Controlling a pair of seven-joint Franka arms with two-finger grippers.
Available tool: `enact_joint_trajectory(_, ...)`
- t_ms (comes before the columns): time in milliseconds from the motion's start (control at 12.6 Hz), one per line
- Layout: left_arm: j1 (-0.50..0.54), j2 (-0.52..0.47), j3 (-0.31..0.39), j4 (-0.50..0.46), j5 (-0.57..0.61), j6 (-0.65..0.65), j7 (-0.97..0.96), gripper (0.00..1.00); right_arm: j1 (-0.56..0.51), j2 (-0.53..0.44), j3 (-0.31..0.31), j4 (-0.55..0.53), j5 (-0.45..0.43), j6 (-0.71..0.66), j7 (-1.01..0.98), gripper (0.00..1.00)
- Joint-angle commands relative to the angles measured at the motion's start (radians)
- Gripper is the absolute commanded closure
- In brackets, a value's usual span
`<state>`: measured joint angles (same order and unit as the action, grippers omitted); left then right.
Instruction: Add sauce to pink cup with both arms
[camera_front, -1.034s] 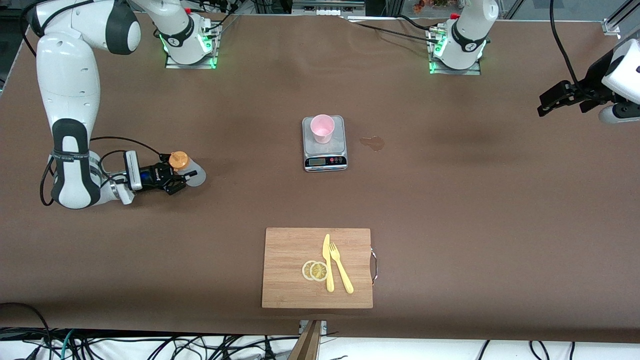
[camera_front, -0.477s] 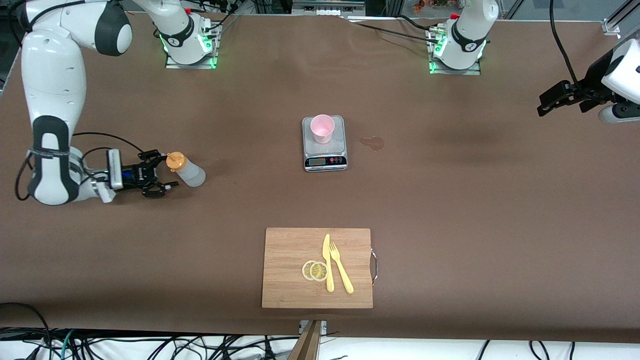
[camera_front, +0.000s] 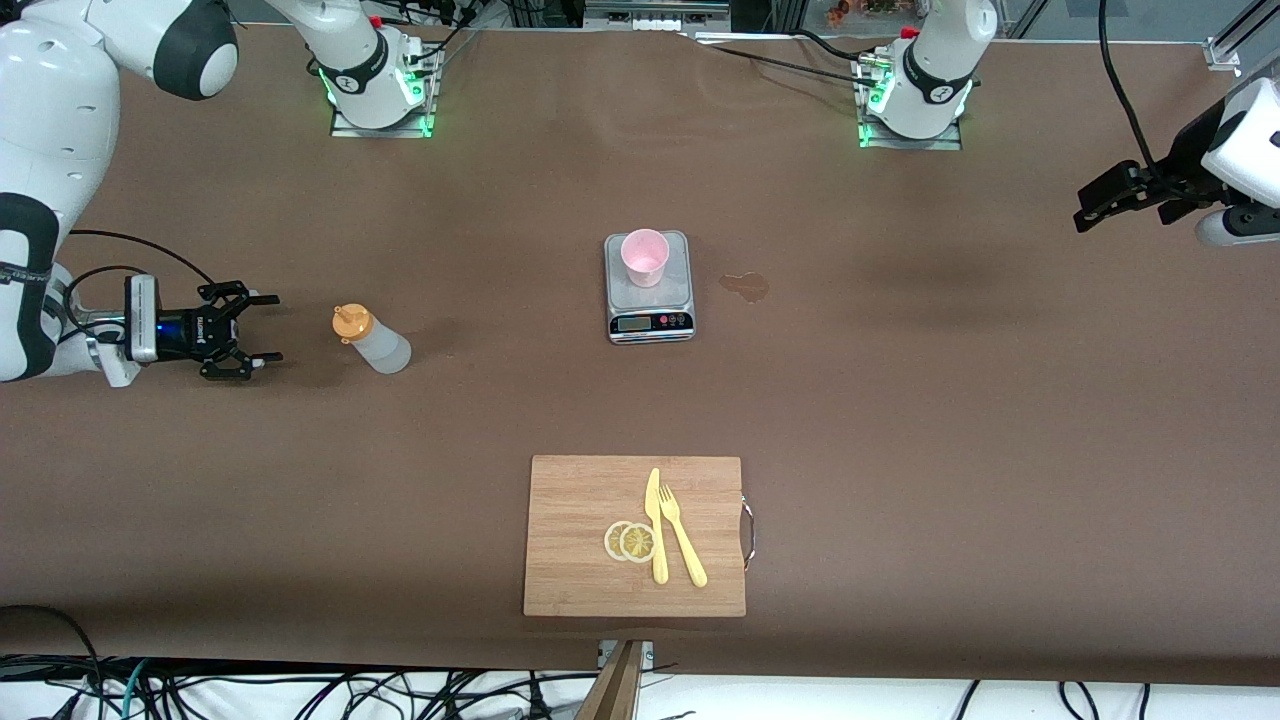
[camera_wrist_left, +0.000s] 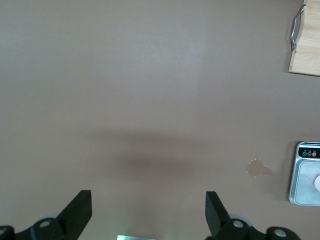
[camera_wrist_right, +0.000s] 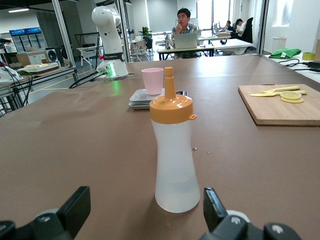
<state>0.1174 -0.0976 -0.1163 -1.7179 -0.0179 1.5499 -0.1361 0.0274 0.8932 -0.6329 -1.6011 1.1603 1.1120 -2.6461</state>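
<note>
Scale (camera_wrist_left: 306, 174) and cutting board (camera_wrist_left: 305, 39) clipped by left wrist view's edge; scale display (camera_front: 635, 322) digits too small (unreadable).

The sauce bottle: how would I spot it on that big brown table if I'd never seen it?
Start at the grey kitchen scale in the middle of the table, with the pink cup on it. Go toward the right arm's end: the sauce bottle stands alone, upright, just ahead of the right claw, which is open and apart from it. Its orange nozzle cap and whitish see-through body mark it out.
</note>
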Motion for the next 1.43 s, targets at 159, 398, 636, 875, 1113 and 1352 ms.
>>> enact_joint_trajectory(159, 0.004, -0.025, -0.002, -0.020, 0.004, -0.001, 0.018, 0.00, -0.006, -0.011, -0.010, 0.022, -0.002, -0.055, 0.124, 0.00)
enact_joint_trajectory(398, 0.004, -0.025, -0.002, -0.020, 0.004, -0.001, 0.018, 0.00, 0.040, -0.051, -0.062, 0.026, 0.002, -0.076, 0.193, 0.00)
enact_joint_trajectory(636, 0.004, -0.025, -0.002, -0.020, 0.004, -0.001, 0.018, 0.00, 0.043, -0.053, -0.065, 0.027, 0.024, -0.103, 0.259, 0.00)
enact_joint_trajectory(875, 0.004, -0.025, -0.002, -0.020, 0.004, -0.001, 0.018, 0.00, 0.058, -0.054, -0.059, 0.027, 0.022, -0.103, 0.313, 0.00)
enact_joint_trajectory(1113, 0.004, -0.025, -0.002, -0.020, 0.004, -0.001, 0.018, 0.00, 0.043, -0.228, 0.011, -0.063, -0.094, 0.043, 0.461, 0.00)
enact_joint_trajectory(1352, 0.004, -0.025, -0.002, -0.020, 0.004, -0.001, 0.018, 0.00, 0.031, -0.371, 0.062, -0.189, -0.183, 0.195, 0.598, 0.00)
